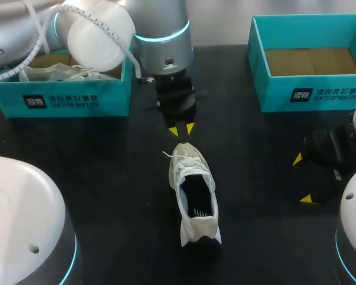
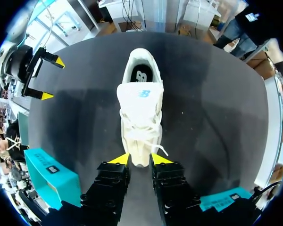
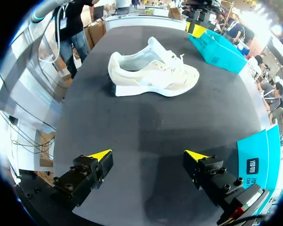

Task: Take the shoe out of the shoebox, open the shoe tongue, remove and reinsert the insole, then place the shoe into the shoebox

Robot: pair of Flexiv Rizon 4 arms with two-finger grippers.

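Left end effector (image 2: pixel 139 159), fingers (image 2: pixel 119 159) narrowly apart, at toe of upright, white-laced cream shoe (image 2: pixel 140 108).

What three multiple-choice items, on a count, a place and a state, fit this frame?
1. How many teal shoeboxes stand on the table? A one; B two; C three.
2. Where is the shoe? A inside a shoebox; B in an end effector; C on the table between the shoeboxes.
3. The right end effector is: A open and empty; B shut on the shoe; C shut on an insole.
Answers: 1 B, one stands at each side of the table; 2 C, it stands on its sole on bare table; 3 A, its fingers stand wide apart with only table between.
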